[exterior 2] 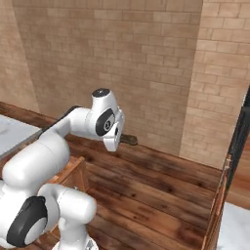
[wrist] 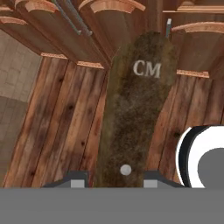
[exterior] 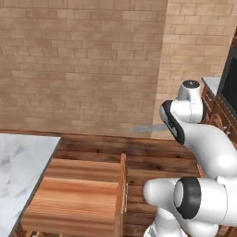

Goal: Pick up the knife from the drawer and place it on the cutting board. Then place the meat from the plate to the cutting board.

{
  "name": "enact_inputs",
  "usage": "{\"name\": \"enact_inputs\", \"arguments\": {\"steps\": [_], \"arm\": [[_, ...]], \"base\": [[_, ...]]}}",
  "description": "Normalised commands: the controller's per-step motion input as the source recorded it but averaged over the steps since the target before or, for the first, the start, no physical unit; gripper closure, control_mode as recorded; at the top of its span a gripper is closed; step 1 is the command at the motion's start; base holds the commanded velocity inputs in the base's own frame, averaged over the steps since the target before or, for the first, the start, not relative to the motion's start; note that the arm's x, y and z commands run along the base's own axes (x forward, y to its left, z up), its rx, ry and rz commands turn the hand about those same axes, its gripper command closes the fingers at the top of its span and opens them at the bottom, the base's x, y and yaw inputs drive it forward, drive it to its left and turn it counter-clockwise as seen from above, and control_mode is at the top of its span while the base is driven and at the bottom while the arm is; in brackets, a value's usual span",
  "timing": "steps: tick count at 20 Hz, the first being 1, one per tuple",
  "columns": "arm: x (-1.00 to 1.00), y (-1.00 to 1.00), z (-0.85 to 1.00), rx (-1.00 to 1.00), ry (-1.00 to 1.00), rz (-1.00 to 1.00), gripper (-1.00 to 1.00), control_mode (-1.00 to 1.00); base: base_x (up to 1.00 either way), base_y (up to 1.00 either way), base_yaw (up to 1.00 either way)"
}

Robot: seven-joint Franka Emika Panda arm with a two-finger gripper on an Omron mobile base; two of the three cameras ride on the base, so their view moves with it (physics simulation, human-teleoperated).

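My gripper (wrist: 113, 181) is shut on the knife, held high above the wooden floor. In the hand view its dark brown handle (wrist: 135, 109), marked with pale letters, runs up from between the two finger tips (wrist: 77, 182). The silver-grey blade (exterior: 147, 127) sticks out to the left of the hand in the left base view. In the right base view the handle end (exterior 2: 129, 140) pokes out to the right of the hand. The open wooden drawer (exterior: 122, 180) lies below and to the left of the arm. The cutting board, the meat and the plate are out of view.
A marble counter (exterior: 18, 157) borders the drawer on the left. A brick wall (exterior: 92, 65) stands behind. A dark appliance (exterior: 229, 83) and wooden cabinets (exterior 2: 222, 205) are at the right. Plank floor (exterior 2: 156, 195) stretches below the hand.
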Motion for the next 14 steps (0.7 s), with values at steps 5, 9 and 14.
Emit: {"name": "enact_inputs", "arguments": {"steps": [5,9,14], "arm": [[0.0,0.0,0.0,0.0,0.0,0.0,1.0,1.0],[0.0,0.0,0.0,0.0,0.0,0.0,1.0,1.0],[0.0,0.0,0.0,0.0,0.0,0.0,1.0,1.0]], "base": [[0.78,-0.75,0.0],[1.0,-0.57,0.04],[1.0,-0.16,0.1]]}}
